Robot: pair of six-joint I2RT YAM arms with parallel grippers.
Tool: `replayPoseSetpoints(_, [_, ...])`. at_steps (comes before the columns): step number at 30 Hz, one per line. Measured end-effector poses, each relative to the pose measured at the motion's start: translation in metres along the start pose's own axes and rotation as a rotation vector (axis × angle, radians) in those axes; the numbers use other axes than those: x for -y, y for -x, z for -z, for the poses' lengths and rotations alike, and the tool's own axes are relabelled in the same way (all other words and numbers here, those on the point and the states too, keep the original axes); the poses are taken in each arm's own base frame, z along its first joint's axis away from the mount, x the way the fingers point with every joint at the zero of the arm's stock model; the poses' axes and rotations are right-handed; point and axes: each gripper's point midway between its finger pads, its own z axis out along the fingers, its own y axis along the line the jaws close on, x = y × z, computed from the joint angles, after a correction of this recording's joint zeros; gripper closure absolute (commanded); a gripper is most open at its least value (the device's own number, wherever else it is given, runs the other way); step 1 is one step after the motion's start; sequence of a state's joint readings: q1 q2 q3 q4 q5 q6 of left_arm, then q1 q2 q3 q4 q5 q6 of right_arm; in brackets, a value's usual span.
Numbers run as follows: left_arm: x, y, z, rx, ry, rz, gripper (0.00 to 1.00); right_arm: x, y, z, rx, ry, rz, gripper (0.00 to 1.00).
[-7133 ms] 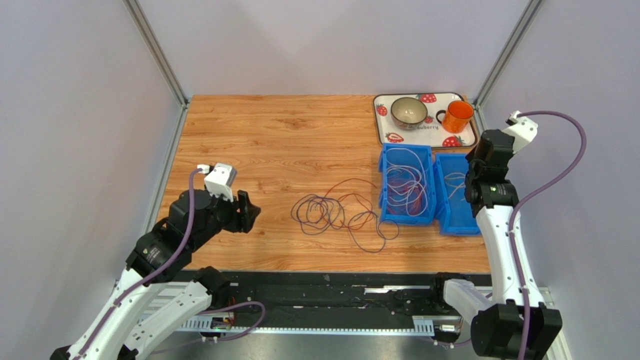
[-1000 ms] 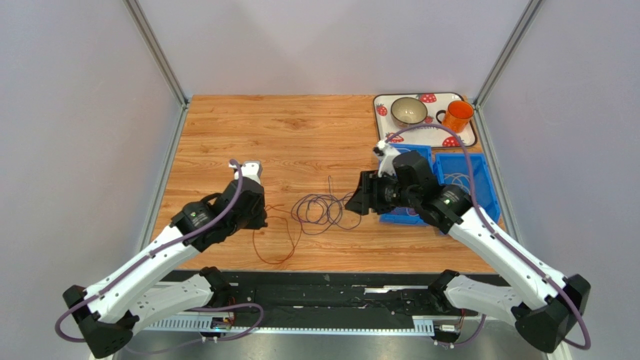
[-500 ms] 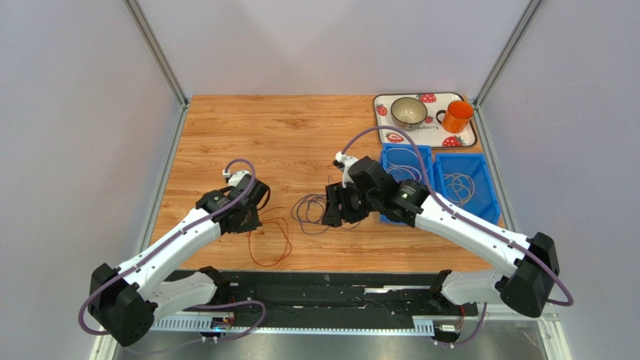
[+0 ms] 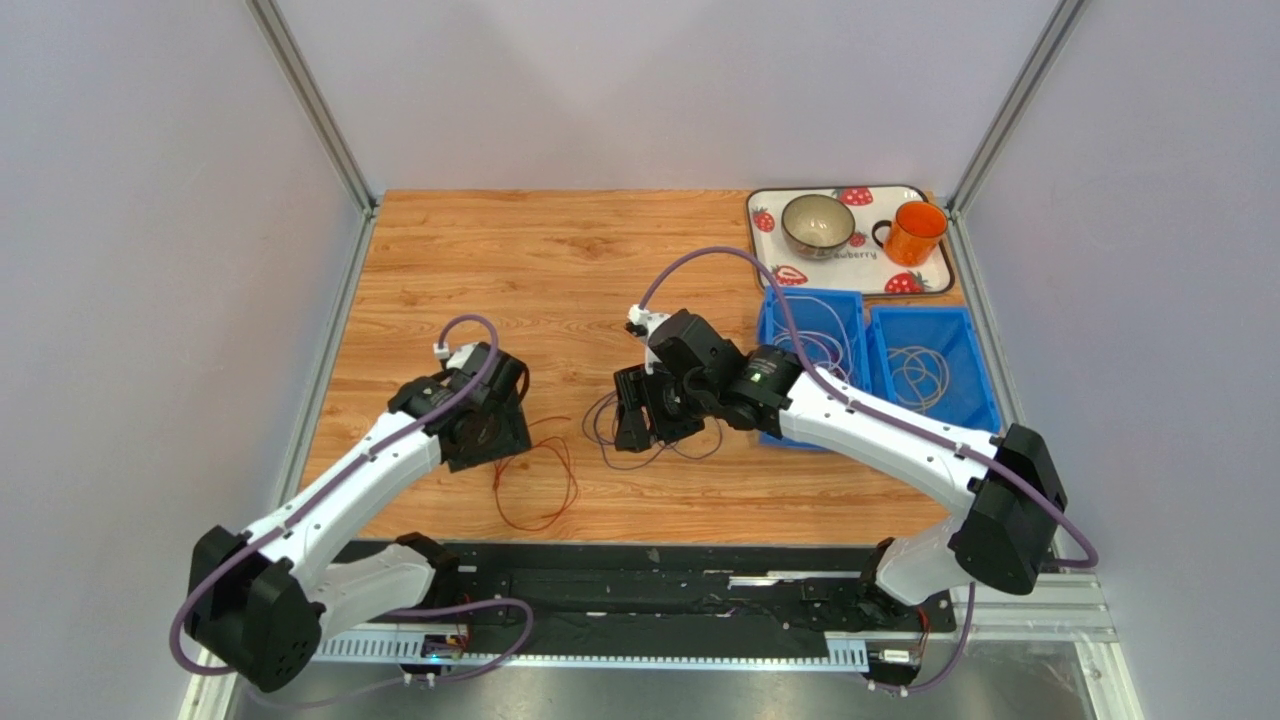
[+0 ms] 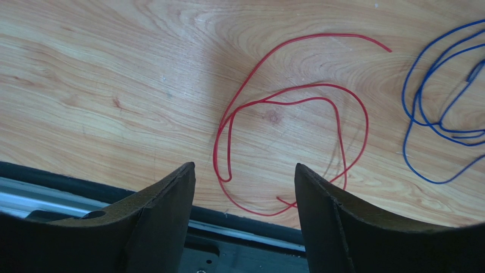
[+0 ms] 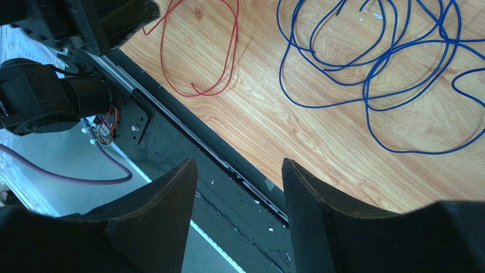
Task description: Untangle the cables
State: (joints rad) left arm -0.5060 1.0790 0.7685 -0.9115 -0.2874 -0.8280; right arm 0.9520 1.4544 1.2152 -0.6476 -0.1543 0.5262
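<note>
Left hand [image 5: 243, 170] hangs released over the near part of the table [image 4: 571, 255], nothing between its spread fingers, and under it the red cable [image 5: 219, 142] lies in a loose loop of its own, apart from the rest. Right hand [image 6: 239, 165] is likewise released and empty, poised above the near side of the blue-purple tangle [image 6: 370, 57], which sits at the middle of the table with several loops crossing one another. Other cables already lie coiled in the two blue bins [image 4: 812, 296] on the right. By my reading the red cable is freed, and the step in hand is picking the next strand out of the tangle. That calls for the right hand to come down on a single outer loop or loose end, closing right at the wood because the wire lies flat and thin. Meanwhile the left hand could pin the remaining loops so the whole bundle does not drag along.
</note>
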Motion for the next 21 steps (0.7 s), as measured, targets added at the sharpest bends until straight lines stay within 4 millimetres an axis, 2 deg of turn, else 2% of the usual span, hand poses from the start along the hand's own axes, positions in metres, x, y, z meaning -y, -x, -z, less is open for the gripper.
replayPoseSetpoints(2, [-0.001,0.008,0.013,0.028,-0.011,0.006,0.24,-0.001,0.000,-0.003,-0.002,-0.009,-0.004,0.40])
replayPoseSetpoints(5, [0.001,0.031,0.042,0.106,-0.050,0.018,0.24,-0.006,0.001,-0.011,-0.011,-0.025,-0.006,0.40])
replayPoseSetpoints(9, [0.004,0.064,0.088,0.238,-0.125,0.005,0.26,-0.018,0.004,-0.030,-0.038,-0.064,-0.009,0.39])
replayPoseSetpoints(11, [0.001,0.072,0.104,0.291,-0.150,-0.023,0.26,-0.023,0.003,-0.041,-0.055,-0.089,-0.011,0.39])
replayPoseSetpoints(16, [-0.013,0.073,0.118,0.365,-0.162,-0.081,0.28,-0.032,0.005,-0.069,-0.082,-0.143,-0.032,0.37])
replayPoseSetpoints(21, [-0.024,0.064,0.118,0.413,-0.186,-0.106,0.29,-0.037,0.013,-0.102,-0.114,-0.189,-0.034,0.38])
